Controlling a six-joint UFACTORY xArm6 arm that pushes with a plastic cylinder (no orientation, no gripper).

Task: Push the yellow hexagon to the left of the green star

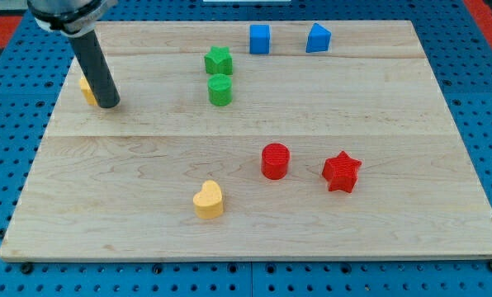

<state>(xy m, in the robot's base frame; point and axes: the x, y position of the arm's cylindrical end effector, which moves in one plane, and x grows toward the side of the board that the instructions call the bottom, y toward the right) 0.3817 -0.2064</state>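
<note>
The arm shows only its lowest part. At the top left there is a round dark grey collar, partly cut by the picture edge. From it comes a straight black rod, smooth and matte, same thickness everywhere, ending in my tip (108, 105), which is rounded.

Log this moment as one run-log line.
tip beside yellow hexagon, view's left | green star top centre | hexagon left of star
</note>
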